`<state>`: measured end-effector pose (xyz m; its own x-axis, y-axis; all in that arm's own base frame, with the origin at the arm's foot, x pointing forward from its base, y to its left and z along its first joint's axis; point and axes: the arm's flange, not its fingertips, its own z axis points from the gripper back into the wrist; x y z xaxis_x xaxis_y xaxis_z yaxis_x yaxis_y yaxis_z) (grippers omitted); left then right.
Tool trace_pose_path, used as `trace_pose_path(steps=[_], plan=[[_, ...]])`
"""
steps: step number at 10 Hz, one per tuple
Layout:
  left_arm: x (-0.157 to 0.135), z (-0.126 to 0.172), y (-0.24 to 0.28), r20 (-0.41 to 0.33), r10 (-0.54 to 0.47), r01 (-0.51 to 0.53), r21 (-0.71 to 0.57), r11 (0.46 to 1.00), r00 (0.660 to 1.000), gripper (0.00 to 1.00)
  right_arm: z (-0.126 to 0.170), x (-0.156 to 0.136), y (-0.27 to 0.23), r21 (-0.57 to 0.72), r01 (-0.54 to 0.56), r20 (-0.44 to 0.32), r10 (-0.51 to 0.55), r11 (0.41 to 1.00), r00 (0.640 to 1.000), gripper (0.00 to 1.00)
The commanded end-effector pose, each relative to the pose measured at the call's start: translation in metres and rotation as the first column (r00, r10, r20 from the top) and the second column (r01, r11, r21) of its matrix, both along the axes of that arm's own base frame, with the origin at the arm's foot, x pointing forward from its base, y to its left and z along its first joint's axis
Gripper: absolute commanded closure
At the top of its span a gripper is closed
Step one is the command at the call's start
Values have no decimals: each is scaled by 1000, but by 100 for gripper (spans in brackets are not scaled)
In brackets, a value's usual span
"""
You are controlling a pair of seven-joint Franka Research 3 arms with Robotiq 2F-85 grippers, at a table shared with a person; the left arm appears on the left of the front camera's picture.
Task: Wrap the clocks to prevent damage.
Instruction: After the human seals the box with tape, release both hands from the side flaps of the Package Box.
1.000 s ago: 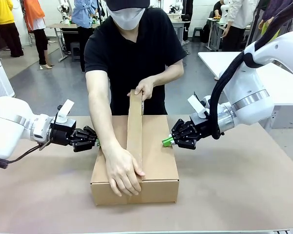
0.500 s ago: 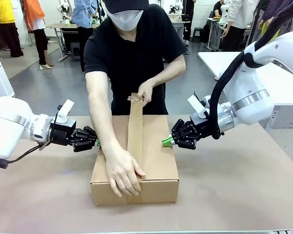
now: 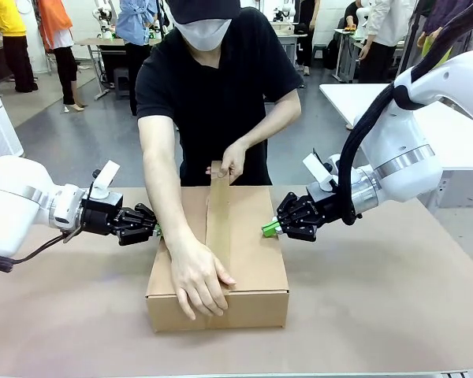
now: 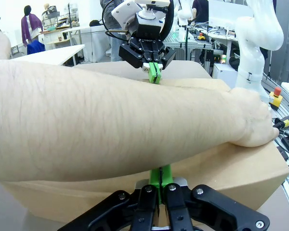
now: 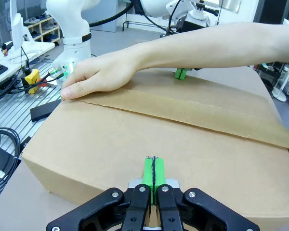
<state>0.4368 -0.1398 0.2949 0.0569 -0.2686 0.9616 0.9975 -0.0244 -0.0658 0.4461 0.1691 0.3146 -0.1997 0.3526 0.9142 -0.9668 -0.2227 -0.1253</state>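
The left gripper point(image 3: 152, 230) is pressing its green pads, closed together with nothing between them, against the top of the cardboard box point(image 3: 252, 268) at its left edge. The right gripper point(image 3: 270, 229) is doing the same from the opposite side, jaws shut and empty, its tips resting at the box's right upper edge. Between them, the two are bracing the box in the middle of the brown worktop point(image 3: 394, 299).

Across the box top, a person is laying a wide strip of brown tape point(image 3: 218, 228) along the centre seam. One hand point(image 3: 199, 277) is flattening the tape at the near end, fingers spread over the front edge, with the forearm stretching across the left gripper's line of sight. The other hand point(image 3: 232, 160) is pinching the raised far end of the strip and is holding it just above the far edge.

The box is looking stiff but fairly light, so it would likely slide on the worktop if pushed from one side alone; the flat side walls near the top edge seem the best places to steady it. The clocks are presumably inside and fragile, though none is visible.

Both arms are reaching in low and nearly level, wrists turned inward toward the box.
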Motion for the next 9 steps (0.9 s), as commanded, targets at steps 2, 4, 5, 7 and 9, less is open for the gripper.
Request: trace_pose_path(steps=[2,4,5,7,9], plan=[[0,-2,0,-2,6,-6,5,1000,1000,100,-3,0,1,-7,4,-1,-4,1000,1000,99],[0,-2,0,-2,6,-6,5,1000,1000,100,-3,0,1,-7,4,-1,-4,1000,1000,99],[0,-2,0,-2,6,-6,5,1000,1000,100,-3,0,1,-7,4,-1,-4,1000,1000,99],[0,-2,0,-2,6,-6,5,1000,1000,100,-3,0,1,-7,4,-1,-4,1000,1000,99],[0,-2,0,-2,6,-6,5,1000,1000,100,-3,0,1,-7,4,-1,-4,1000,1000,99]])
